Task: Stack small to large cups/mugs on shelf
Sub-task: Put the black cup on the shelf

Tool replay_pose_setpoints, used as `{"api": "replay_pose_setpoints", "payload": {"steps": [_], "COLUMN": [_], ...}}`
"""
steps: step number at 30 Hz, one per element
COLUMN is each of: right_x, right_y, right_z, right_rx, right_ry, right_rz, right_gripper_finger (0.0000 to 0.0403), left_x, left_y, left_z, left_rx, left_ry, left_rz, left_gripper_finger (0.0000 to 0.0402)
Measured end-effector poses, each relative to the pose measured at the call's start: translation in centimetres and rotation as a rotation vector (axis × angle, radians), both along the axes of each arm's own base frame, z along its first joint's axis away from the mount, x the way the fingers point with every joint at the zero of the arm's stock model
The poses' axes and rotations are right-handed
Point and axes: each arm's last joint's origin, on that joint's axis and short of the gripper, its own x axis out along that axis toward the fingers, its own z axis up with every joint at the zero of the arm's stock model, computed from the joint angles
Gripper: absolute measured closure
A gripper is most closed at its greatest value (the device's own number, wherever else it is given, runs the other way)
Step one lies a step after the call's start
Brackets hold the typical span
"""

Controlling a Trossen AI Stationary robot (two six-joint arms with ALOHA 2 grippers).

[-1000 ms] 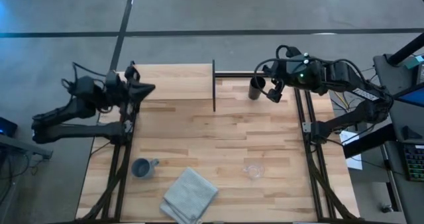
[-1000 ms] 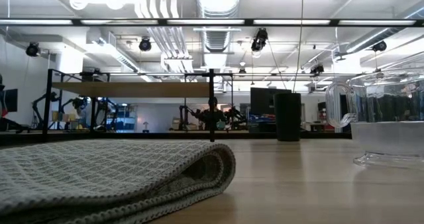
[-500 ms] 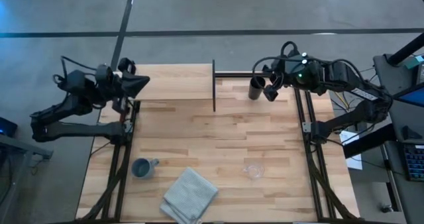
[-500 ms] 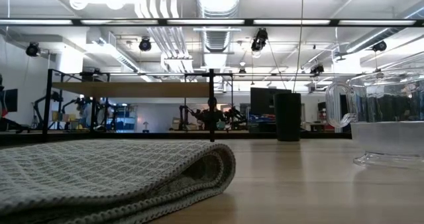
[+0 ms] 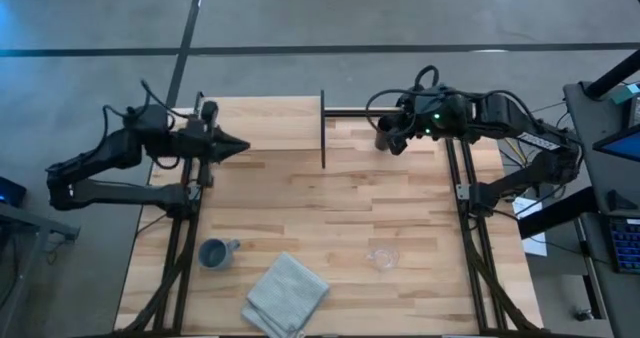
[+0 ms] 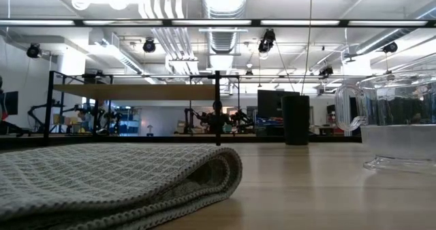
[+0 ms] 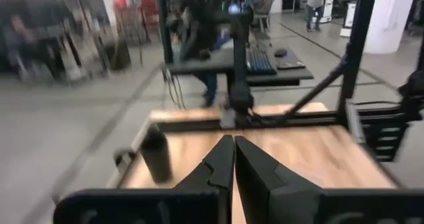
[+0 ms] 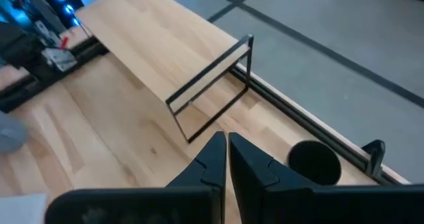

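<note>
Plainly, none of the three vessels shows anything inside it. The black cup [image 5: 385, 133], a tall dark cylinder whose open mouth is seen dark and empty in the right wrist view, stands upright on the tabletop [image 5: 330, 218] at the far edge, just right of the shelf [image 5: 262, 122]. The shelf is a pale wooden board carried on thin black uprights along the far left of the table, and nothing stands on it. The blue-grey mug [image 5: 213, 253] sits near the front left corner, its handle pointing right, beside the folded grey cloth [image 5: 286, 294]. The clear glass cup [image 5: 382, 257] stands further right at the front, well apart from the mug; the low view shows its handle and thick clear base. The right gripper [image 5: 397, 143] hovers high above the black cup, fingers together and holding nothing. The left gripper [image 5: 236, 145] hangs over the shelf's near edge, its fingers pressed together too.
</note>
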Motion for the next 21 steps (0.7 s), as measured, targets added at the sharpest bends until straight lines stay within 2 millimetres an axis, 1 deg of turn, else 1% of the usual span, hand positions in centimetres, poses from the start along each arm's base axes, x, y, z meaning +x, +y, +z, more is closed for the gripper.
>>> {"api": "replay_pose_setpoints", "payload": {"steps": [3, 6, 9, 14, 17, 21], "right_x": [0.7, 1.4, 2.1, 2.6, 2.5, 1.9], "right_y": [-0.1, -0.1, -0.2, -0.9, -1.7, -3.1], "right_z": [-0.7, -1.3, -2.0, -3.0, -3.7, -4.7], "right_rx": [0.006, 0.023, 0.016, -0.024, -0.009, 0.011], "right_ry": [0.046, 0.086, 0.135, 0.257, 0.332, 0.467], "right_rz": [0.003, 0.021, 0.037, 0.084, 0.056, 0.03], "right_gripper_finger": [0.039, 0.039, 0.039, 0.039, 0.039, 0.039], "left_x": [0.7, 1.1, 1.0, 1.3, 1.6, 2.1], "left_y": [0.2, 0.4, 0.4, 0.7, 0.8, 0.9], "left_z": [0.8, 1.4, 1.7, 1.5, 1.4, 1.2], "left_rx": [0.111, 0.139, 0.125, 0.085, 0.04, 0.032], "left_ry": [-0.081, -0.145, -0.174, -0.157, -0.158, -0.144], "left_rz": [0.013, 0.041, 0.058, 0.116, 0.125, 0.124], "left_gripper_finger": [0.0402, 0.0402, 0.0402, 0.0402, 0.0402, 0.0402]}}
